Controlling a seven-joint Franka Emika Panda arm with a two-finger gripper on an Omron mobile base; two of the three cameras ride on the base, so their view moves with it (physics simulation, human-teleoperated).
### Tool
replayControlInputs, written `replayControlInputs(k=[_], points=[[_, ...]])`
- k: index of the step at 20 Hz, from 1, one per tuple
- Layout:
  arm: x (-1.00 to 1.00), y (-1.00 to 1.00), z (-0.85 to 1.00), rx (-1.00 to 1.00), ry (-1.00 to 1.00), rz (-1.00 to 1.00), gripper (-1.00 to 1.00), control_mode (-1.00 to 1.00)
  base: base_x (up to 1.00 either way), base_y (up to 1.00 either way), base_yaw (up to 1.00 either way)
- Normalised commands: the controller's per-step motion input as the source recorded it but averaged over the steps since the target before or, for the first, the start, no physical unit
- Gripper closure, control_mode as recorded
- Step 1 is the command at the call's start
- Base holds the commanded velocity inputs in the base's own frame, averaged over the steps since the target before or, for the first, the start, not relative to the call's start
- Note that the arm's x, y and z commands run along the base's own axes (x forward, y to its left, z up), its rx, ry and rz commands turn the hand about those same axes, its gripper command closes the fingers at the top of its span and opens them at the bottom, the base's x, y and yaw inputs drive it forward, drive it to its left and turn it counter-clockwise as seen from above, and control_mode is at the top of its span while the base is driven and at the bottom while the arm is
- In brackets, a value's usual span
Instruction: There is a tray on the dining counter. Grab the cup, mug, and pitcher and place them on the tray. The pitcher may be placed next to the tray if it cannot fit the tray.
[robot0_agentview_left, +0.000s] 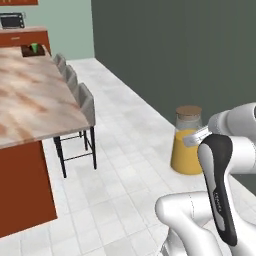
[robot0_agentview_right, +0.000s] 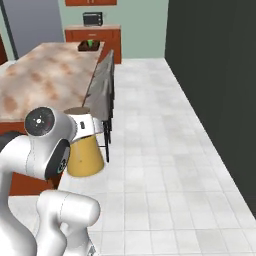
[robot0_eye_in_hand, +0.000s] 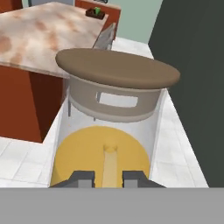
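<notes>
**Pitcher in the gripper, tray far ahead**

Pitcher (robot0_eye_in_hand: 109, 131) sits right up against the gripper (robot0_eye_in_hand: 108, 178): in the hand view the two dark finger tips stand one on each side of its handle at the bottom of the glass, with only a narrow gap between them. Both base views show it carried clear above the white floor tiles, so the jaws look closed on it.

Going left to right from the gripper in the hand view: off to the left and somewhat ahead runs the dining counter (robot0_eye_in_hand: 39, 35), its marbled top stretching away from the hand. Directly in front is the pitcher itself, tan lid towards the camera and orange liquid in the wide base. Far ahead, beyond the lid at the counter's distant end, lies the tray (robot0_eye_in_hand: 96, 14), with something green standing in it that I take to be the cup (robot0_eye_in_hand: 97, 9). To the right of the gripper rises a dark wall (robot0_eye_in_hand: 197, 65).

In the left base view, the cup (robot0_agentview_left: 34, 47) appears to stand inside the tray (robot0_agentview_left: 31, 52). The mug cannot be made out at this distance; it may be in the tray, too small to tell.

Judging progress: the cup seems done, the mug is uncertain, and the pitcher is mid-carry, well apart from the tray. What remains is travelling along the counter and setting the pitcher on or beside the tray.
</notes>
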Motion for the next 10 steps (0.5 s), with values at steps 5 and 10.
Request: replayControlInputs(k=[5, 10], points=[[0.00, 0.00, 0.00, 0.00, 0.00, 0.00, 1.00, 1.00, 1.00, -0.70, 0.00], [0.00, 0.00, 0.00, 0.00, 0.00, 0.00, 1.00, 1.00, 1.00, -0.54, 0.00]])
